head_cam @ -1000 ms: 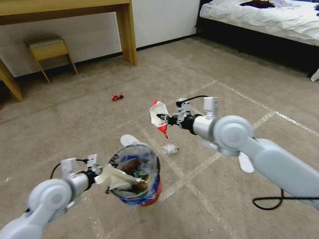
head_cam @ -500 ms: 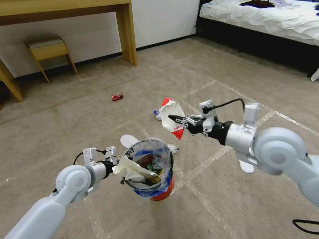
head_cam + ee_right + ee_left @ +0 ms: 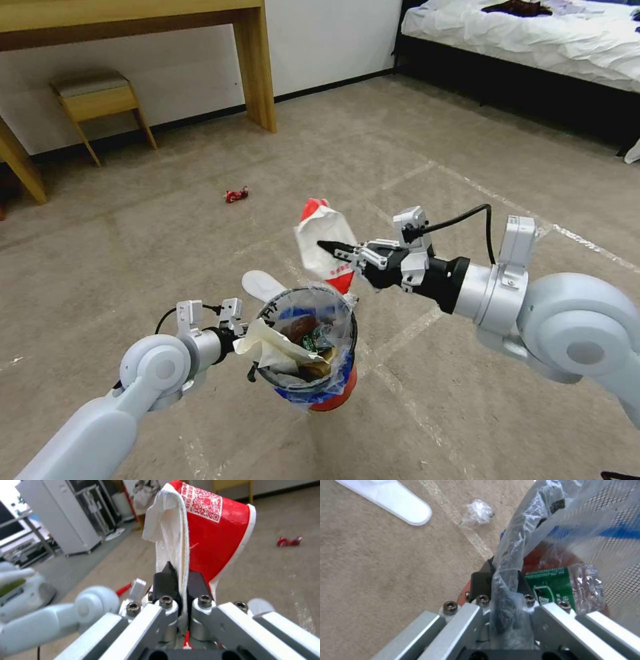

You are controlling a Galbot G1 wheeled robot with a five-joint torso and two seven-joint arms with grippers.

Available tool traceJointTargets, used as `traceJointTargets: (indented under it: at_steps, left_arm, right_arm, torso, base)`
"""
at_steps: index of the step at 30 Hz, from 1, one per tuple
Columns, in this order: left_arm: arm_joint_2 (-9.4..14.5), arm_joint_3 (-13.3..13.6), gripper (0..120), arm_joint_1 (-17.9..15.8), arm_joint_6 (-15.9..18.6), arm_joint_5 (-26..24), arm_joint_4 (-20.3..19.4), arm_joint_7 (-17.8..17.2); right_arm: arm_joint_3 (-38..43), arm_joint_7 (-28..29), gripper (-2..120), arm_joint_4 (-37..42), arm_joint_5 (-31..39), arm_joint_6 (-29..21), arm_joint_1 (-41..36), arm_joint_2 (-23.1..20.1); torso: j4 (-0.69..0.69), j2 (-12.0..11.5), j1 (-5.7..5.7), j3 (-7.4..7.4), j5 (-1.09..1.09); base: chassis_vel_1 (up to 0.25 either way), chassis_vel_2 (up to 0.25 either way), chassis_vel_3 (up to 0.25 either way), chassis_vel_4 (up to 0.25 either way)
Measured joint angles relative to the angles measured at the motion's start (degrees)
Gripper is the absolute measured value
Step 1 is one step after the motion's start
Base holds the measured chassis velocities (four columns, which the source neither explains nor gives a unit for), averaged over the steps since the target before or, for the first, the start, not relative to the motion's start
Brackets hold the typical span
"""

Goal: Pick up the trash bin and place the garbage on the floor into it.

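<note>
Left hand [image 3: 245, 333] stays clamped on the rim of the trash bin [image 3: 309, 347], held off the floor; right hand [image 3: 340, 252], shut on the red-white carton [image 3: 320, 243], has swung it in above the bin's far edge, so a drop looks close; beyond, a red wrapper [image 3: 235, 195] lies uncollected.

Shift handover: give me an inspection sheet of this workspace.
Surface: carpet floor with pale tape lines.
Job's things: trash bin part full, held at its rim; red-white carton held above it.
Clutter: red wrapper, white slipper sole, crumpled clear plastic on the floor.
Grippers: left gripper shut on the bin's rim and bag; right gripper shut on the carton.
Cables: black cable at the right wrist.
Surroundings: wooden desk, stool, bed.
</note>
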Motion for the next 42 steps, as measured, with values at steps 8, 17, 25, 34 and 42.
traceJointTargets:
  at_steps: [8,17,25,34,42]
  left_arm:
    - [-0.87,-0.08,1,1.32,-0.1,-0.42,-1.41,-0.64]
    - [-1.1,-1.39,1,2.65,-0.25,-1.72,-3.59,-1.49]
    - [0.06,-3.16,1,4.23,-0.15,-2.83,-5.32,-1.57]
    - [0.14,-4.55,1,4.53,-0.15,-3.02,-4.78,-1.51]
    - [-0.21,-5.48,1,5.02,-0.13,-1.89,-3.54,-0.85]
  right_arm:
    - [-4.22,-3.22,0,-2.4,-5.77,0.15,-2.9,1.51]
    - [-13.95,-4.56,0,-7.89,-11.34,0.44,0.27,5.82]
    - [-18.82,-4.64,0,-11.87,-13.65,0.54,2.47,8.99]
    - [-20.72,-4.94,13,-12.99,-13.84,0.86,5.13,10.0]
    - [-20.17,-6.19,45,-12.53,-13.72,1.1,5.27,9.29]
  torso:
    - [0.01,0.0,0.0,0.0,0.0]
    - [0.01,0.0,0.0,0.01,0.0]
    - [0.01,0.0,0.0,0.01,0.0]
    - [0.01,0.0,0.0,0.01,0.0]
    - [0.01,0.0,0.0,0.0,0.0]
  base:
    - [0.0,0.0,0.0,0.0]
    - [0.0,0.0,0.0,0.0]
    - [0.0,0.0,0.0,0.0]
    - [0.0,0.0,0.0,0.0]
    - [0.0,0.0,0.0,0.0]
